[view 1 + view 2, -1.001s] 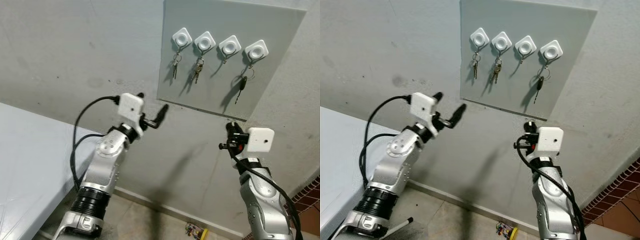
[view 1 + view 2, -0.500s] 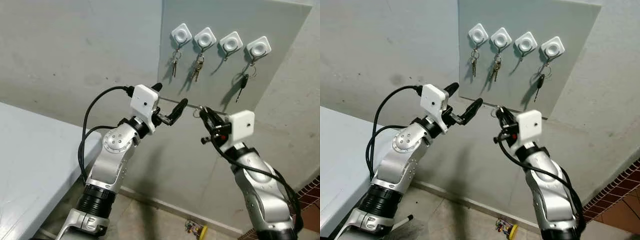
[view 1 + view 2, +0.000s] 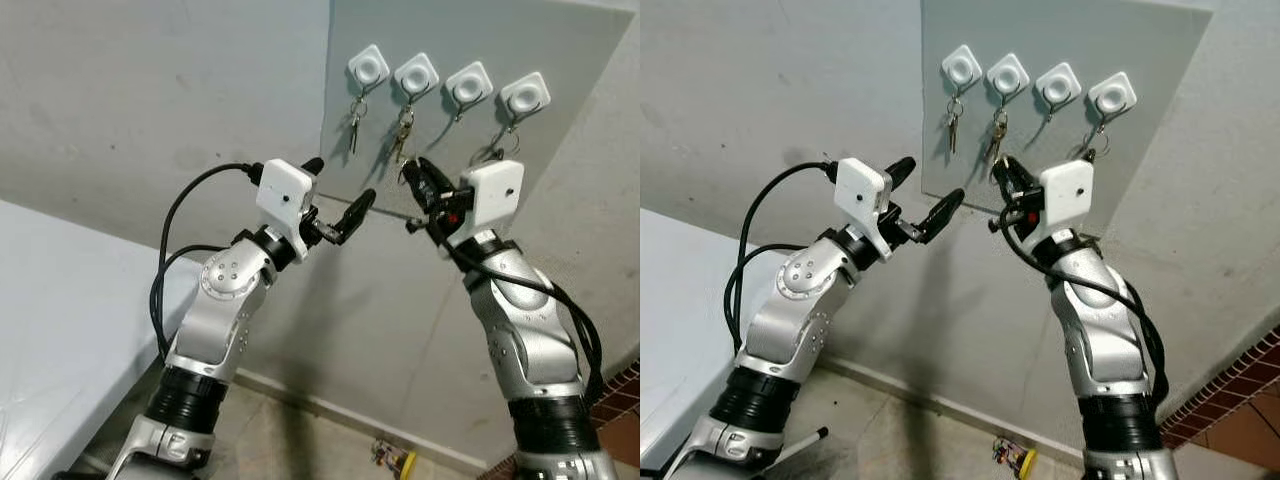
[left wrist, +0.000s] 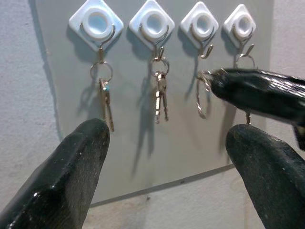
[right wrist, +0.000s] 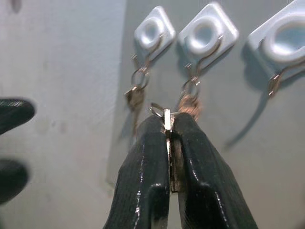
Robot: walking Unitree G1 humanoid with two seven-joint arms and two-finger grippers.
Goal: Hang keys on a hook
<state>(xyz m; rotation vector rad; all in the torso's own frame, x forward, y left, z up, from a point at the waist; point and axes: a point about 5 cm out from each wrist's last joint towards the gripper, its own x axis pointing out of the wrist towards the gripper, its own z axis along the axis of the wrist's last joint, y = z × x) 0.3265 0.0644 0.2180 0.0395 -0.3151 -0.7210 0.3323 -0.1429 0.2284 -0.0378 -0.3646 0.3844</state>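
A: How does the key (image 5: 167, 143) look?
B: Thin, silver, with a ring on top. The right gripper (image 5: 167, 143) pinches it tight, raised before the grey board (image 3: 560, 60), below the third hook (image 4: 203, 25).
A: And the left gripper (image 4: 167, 157)?
B: Fingers wide apart, holding nothing, just beside. I can read no writing.

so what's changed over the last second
The right gripper, shut on a silver key ring, rose from low by the wall and swung leftward up to the grey hook board. The left gripper, open, lifted slightly. The hung keys stayed put.
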